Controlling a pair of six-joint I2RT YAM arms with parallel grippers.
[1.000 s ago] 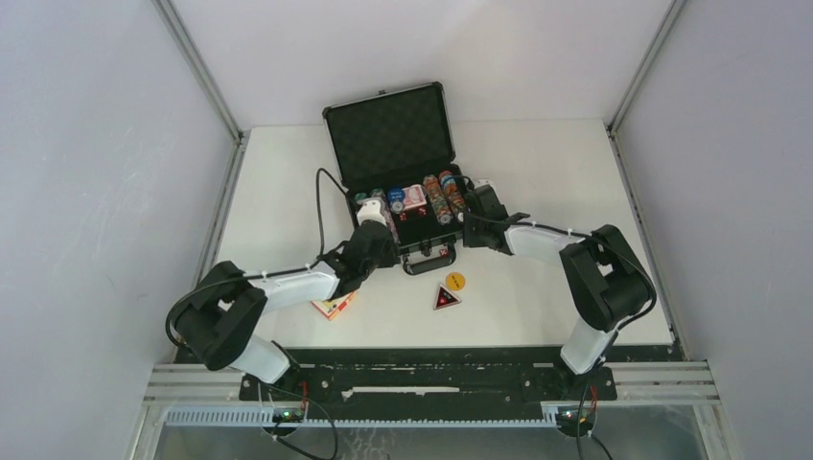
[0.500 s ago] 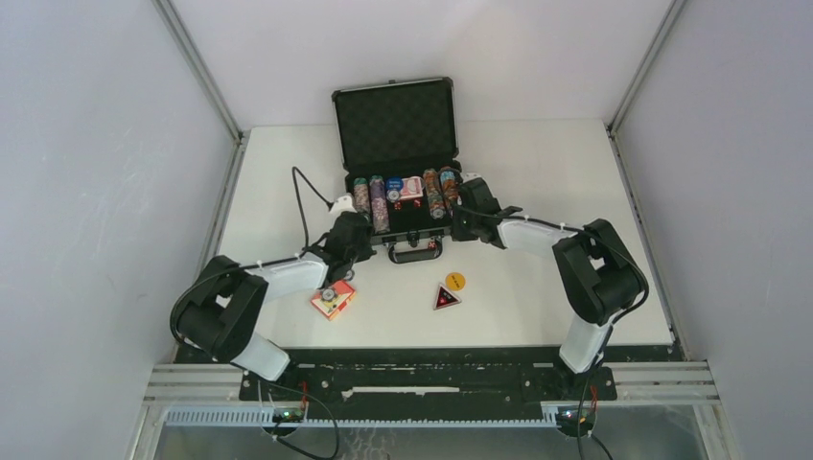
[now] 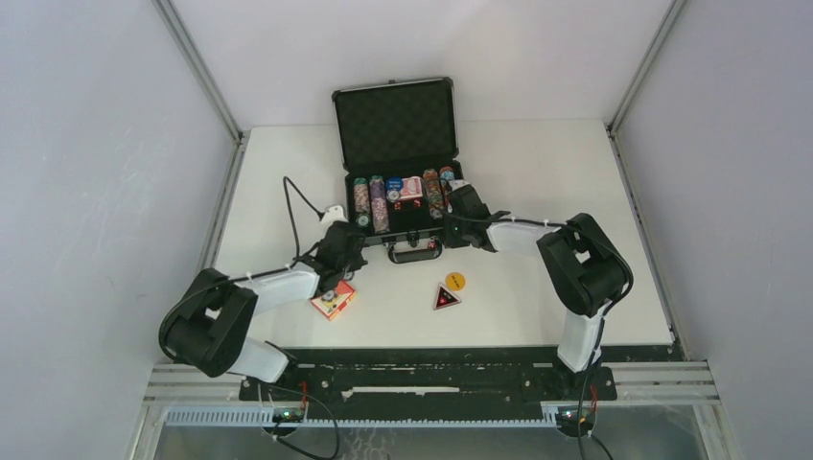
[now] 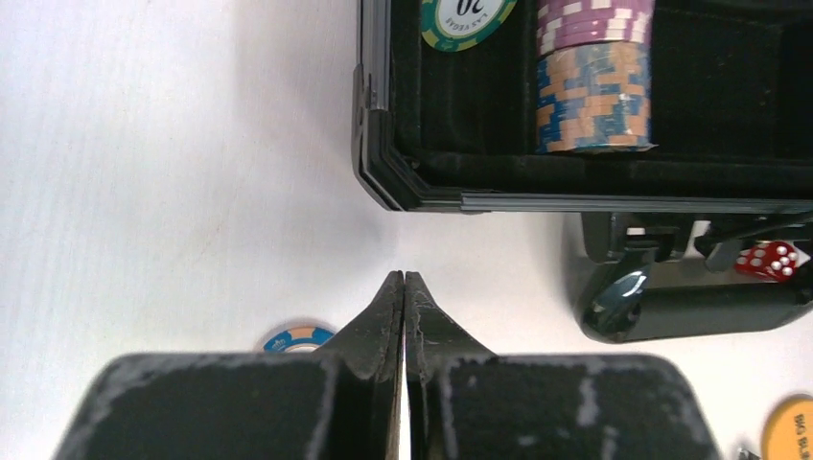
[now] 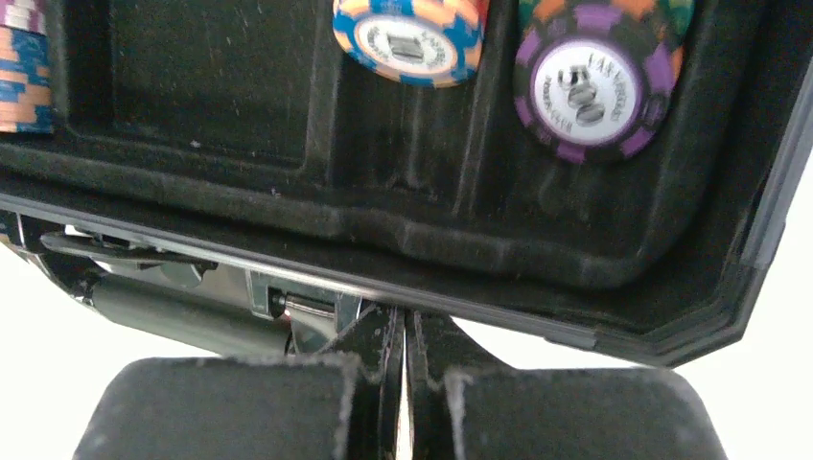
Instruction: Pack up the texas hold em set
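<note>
In a black foam-lined briefcase (image 3: 395,120), striped round chips (image 4: 594,105) are bedded. The left gripper (image 4: 404,278) and right gripper (image 5: 403,316) are each shut, the latter's tips partly obscured.

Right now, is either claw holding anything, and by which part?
Nothing. The left gripper is shut empty over the table; the right gripper is shut empty at the case's front edge.

Two white-shelled arms (image 3: 283,285) with black joints (black cables (image 3: 295,192) trailing).
</note>
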